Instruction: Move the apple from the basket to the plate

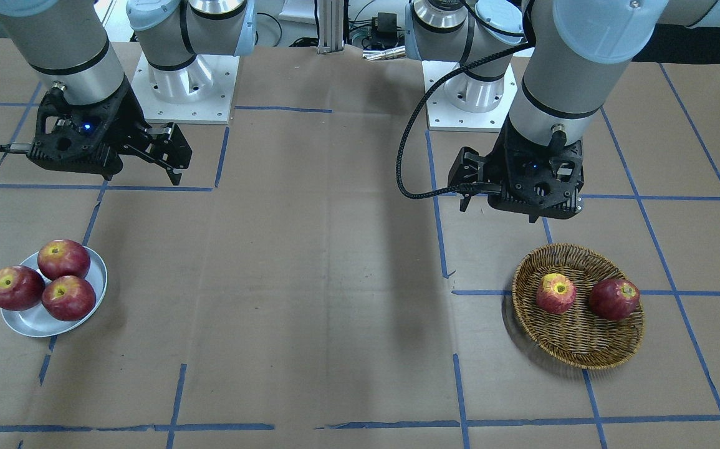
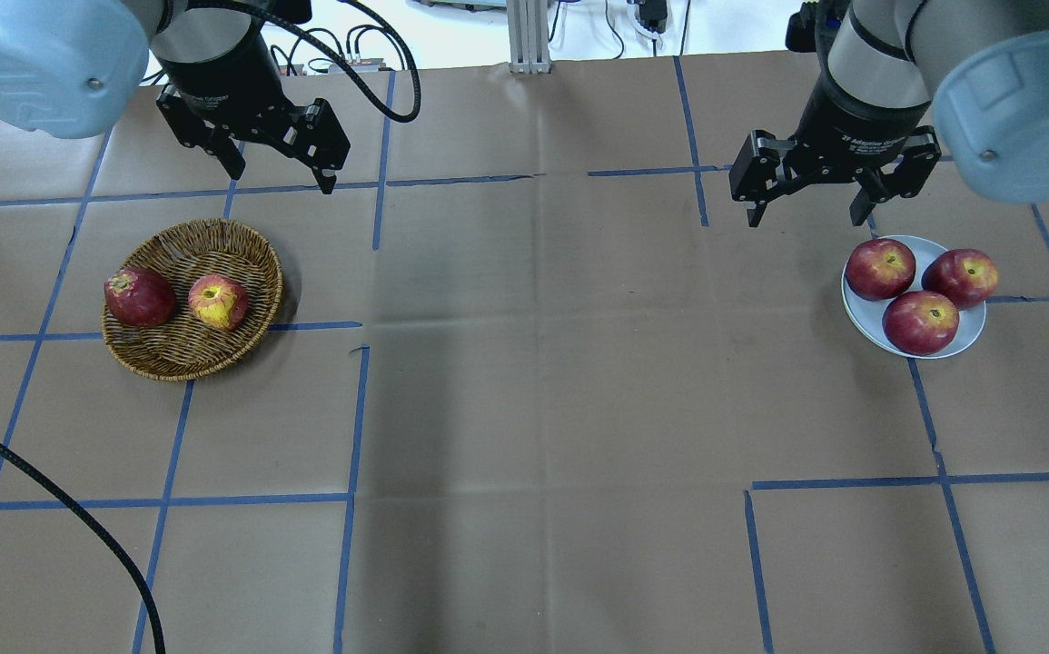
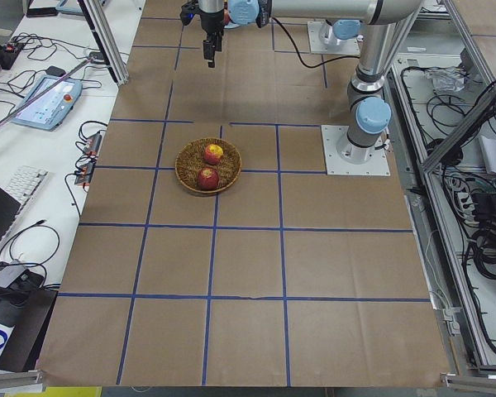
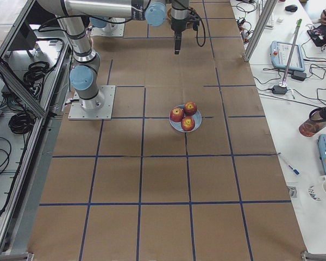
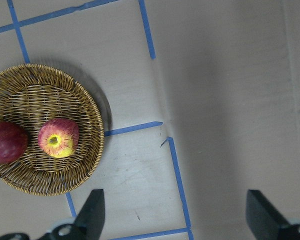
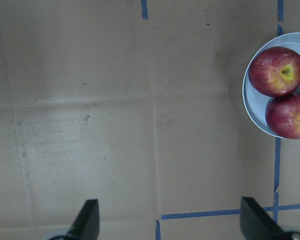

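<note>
The apple (image 2: 218, 302), pinkish-red with a broad yellow patch, lies in the wicker basket (image 2: 206, 241) next to a darker red apple (image 2: 139, 296). It also shows in the front view (image 1: 556, 293) and the left wrist view (image 5: 58, 138). My left gripper (image 2: 281, 177) is open and empty, raised behind the basket on its right side. The white plate (image 2: 969, 329) holds three red apples. My right gripper (image 2: 806, 218) is open and empty, raised just left of and behind the plate.
The brown paper table top is marked with a grid of blue tape lines. A black cable (image 2: 61, 495) crosses the near left corner. The arm bases (image 1: 185, 87) stand at the robot's edge of the table.
</note>
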Robot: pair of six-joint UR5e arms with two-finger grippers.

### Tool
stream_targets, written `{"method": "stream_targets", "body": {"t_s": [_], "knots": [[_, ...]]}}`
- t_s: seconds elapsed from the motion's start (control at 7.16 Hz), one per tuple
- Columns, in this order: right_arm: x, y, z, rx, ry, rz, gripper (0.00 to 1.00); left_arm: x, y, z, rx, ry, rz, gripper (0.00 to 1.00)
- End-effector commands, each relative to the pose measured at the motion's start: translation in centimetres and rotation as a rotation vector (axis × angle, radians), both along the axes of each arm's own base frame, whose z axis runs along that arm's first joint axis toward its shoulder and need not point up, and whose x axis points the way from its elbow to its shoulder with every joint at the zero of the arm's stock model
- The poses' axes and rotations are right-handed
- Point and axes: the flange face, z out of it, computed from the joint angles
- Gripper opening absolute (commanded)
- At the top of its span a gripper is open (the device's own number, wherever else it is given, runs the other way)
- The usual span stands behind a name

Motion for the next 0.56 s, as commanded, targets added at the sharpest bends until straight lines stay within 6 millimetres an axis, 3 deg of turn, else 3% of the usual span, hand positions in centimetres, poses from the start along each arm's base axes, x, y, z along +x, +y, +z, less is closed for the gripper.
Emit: {"method": "stream_targets", "body": {"t_s": [0.0, 0.42], "knots": [[0.00, 0.28, -1.30, 0.026, -0.007, -0.003, 1.00, 0.00, -0.01, -0.02, 0.000, 0.000, 0.000, 0.99], [-0.36, 0.28, -0.57, 0.000, 0.000, -0.001, 1.00, -0.04, -0.10, -0.19, 0.003, 0.003, 0.000, 0.99]]}}
